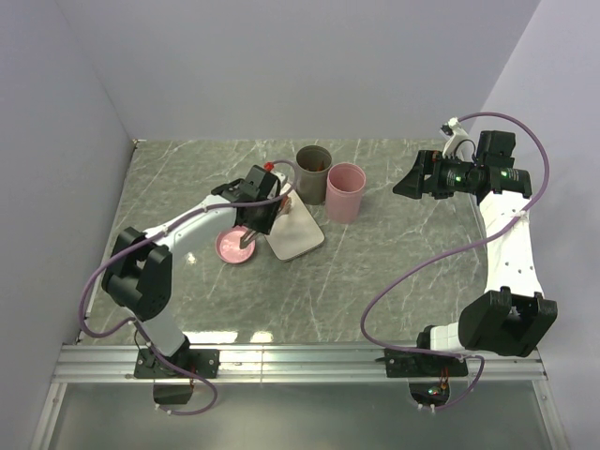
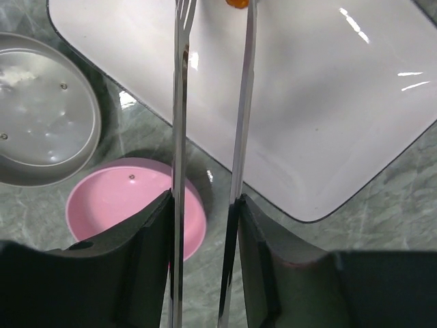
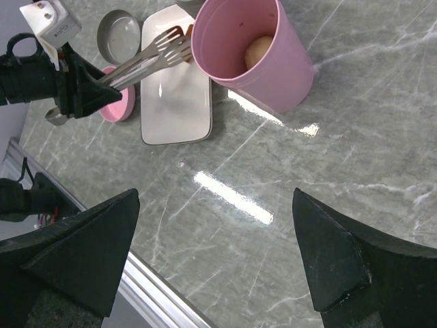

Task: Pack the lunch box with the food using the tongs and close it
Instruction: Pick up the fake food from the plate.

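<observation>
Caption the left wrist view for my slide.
Left jaws hold the tongs over the white tray, tips at an orange food piece.

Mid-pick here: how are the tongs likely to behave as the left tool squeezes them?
The tongs have long, thin metal arms, so they probably flex springily rather than stay rigid. The left tool presses them far from the tips, so the tips may wobble or cross. Smooth metal could slip on the glossy orange piece.

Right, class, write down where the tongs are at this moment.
In the left wrist view the tongs sit between the left gripper's fingers, reaching out over the white tray, tips beside an orange food piece.
</observation>
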Tool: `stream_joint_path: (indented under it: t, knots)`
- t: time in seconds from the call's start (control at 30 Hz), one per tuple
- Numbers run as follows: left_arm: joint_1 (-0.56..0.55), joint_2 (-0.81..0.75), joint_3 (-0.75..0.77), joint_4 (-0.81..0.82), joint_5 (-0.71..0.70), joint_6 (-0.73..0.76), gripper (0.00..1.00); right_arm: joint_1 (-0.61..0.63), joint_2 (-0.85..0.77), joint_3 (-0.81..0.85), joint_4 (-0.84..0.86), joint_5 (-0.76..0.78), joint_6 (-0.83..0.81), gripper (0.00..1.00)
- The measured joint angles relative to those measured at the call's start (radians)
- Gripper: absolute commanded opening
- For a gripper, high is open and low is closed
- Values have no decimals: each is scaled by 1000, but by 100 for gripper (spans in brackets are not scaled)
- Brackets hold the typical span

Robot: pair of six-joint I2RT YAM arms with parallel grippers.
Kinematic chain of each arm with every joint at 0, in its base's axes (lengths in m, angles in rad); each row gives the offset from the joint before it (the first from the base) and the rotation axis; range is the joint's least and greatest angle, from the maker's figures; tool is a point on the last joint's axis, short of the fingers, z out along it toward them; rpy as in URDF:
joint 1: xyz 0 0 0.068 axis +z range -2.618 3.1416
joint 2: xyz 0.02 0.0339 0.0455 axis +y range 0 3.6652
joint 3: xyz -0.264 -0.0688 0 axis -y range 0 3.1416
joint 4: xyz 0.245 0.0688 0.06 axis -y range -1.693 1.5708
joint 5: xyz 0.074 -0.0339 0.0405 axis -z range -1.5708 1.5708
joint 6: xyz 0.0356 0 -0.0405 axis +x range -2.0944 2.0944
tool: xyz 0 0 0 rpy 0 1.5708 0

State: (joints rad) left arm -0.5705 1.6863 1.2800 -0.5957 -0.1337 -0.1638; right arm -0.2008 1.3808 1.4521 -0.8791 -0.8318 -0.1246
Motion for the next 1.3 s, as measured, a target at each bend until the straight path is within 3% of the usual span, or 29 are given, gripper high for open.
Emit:
stream_joint_path:
  t: [0.4, 0.73, 1.03, 1.17, 1.3]
  knots:
    - [63, 3, 56, -65, 65, 79, 50, 0, 0, 0, 0, -1, 0, 100]
    - [62, 58, 101, -85, 74, 76, 48, 0, 0, 0, 0, -1, 0, 100]
    - [62, 65, 112, -95, 61, 76, 34, 0, 0, 0, -1, -2, 0, 100]
    - [62, 48, 112, -103, 58, 79, 20, 0, 0, 0, -1, -4, 0, 100]
    - [63, -8, 112, -117, 58, 83, 15, 0, 0, 0, -5, -6, 0, 100]
